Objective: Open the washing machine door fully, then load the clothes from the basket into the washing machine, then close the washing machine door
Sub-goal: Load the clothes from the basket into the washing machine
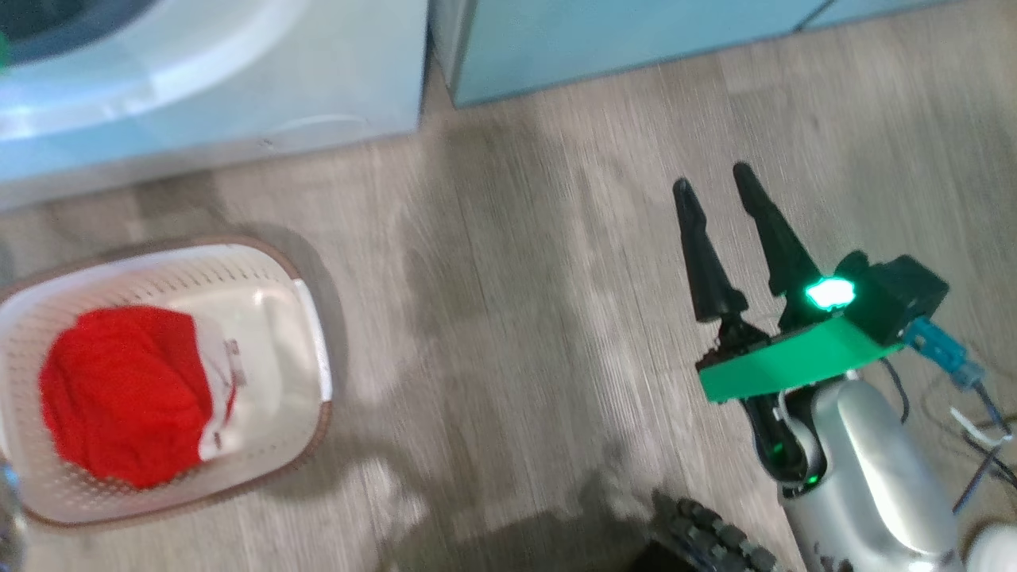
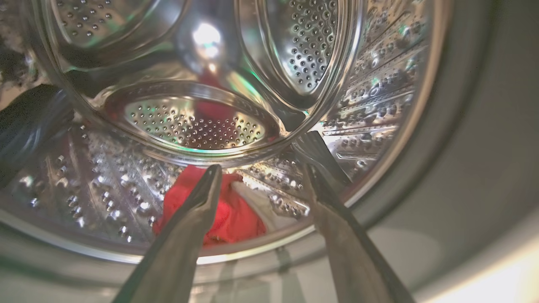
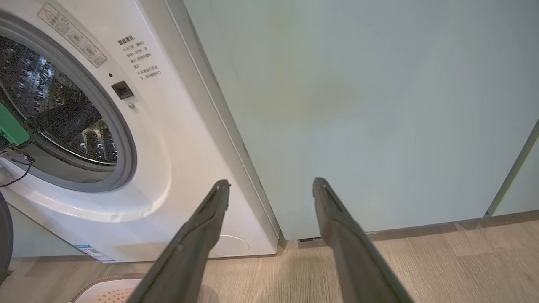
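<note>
1. Left pincer point(image 2: 262, 153): reaching into the steel drum point(image 2: 198, 126) of the washing machine point(image 3: 177, 147), fingers spread wide, nothing between them.
2. On the drum's lower wall, past the fingertips: a red piece of clothing point(image 2: 236, 214) with a white part beside it. Contact with the near finger: cannot tell.
3. Right pincer point(image 1: 713, 179): held over the wood floor point(image 1: 516, 318), well apart from the basket point(image 1: 159, 274), fingers apart and empty. Pointed at the seam between washing machine and teal cabinet point(image 3: 358, 105).
4. Basket on the floor in front of the washing machine, at the head view's lower left. More red clothes point(image 1: 119, 397) bunched inside, with white trim and a small label toward the right wall.
5. From the right wrist: round mouth of the washing machine uncovered, drum holes visible, a green plate point(image 3: 10, 130) at the mouth's left edge. Basket rim just at the bottom edge.
</note>
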`<state>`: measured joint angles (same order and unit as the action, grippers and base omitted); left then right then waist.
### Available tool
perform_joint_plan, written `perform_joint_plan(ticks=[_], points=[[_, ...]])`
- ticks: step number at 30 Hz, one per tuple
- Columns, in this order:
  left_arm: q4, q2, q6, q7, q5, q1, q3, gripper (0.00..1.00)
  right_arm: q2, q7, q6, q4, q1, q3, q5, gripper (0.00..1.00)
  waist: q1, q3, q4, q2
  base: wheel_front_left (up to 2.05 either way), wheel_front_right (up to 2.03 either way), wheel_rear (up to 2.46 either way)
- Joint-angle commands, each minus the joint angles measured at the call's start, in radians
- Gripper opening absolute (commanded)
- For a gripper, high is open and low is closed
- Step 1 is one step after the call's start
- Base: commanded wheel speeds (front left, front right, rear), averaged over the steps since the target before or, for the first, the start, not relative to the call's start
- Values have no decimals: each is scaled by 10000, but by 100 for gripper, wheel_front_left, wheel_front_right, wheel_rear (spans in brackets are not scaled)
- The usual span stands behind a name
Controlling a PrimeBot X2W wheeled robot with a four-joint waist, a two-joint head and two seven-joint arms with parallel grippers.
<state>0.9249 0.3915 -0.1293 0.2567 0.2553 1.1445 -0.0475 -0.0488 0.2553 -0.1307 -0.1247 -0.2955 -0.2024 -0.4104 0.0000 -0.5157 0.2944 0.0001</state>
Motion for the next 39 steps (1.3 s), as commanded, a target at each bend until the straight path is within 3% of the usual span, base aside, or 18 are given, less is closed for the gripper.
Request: perform_joint_plan(ticks=[1, 11, 23, 31, 39], points=[[-460, 260, -2, 50, 195, -343, 294, 100, -14, 65, 0, 167, 340, -128, 111, 100, 0, 910, -480, -1, 0, 0, 0], [-1862, -1038, -11, 51, 545, -3693, 670, 100, -14, 65, 0, -338, 1085, 27, 422, 100, 0, 3132, -1119, -1, 0, 0, 0], [-4126, -2375, 5, 51, -203, -7357, 774, 100, -14, 65, 0, -637, 1937, 163, 476, 100, 0, 5002, -1752, -1, 0, 0, 0], [-5811, -3093, 360, 51, -1079, -9383, 722, 100, -14, 65, 0, -539, 2223, 291, 334, 100, 0, 5506, -2003, -1, 0, 0, 0], [-6981, -3393, 901, 51, -893, -10608, 555, 100, -14, 65, 0, -485, 2520, 466, 317, 100, 0, 5866, -2238, -1, 0, 0, 0]])
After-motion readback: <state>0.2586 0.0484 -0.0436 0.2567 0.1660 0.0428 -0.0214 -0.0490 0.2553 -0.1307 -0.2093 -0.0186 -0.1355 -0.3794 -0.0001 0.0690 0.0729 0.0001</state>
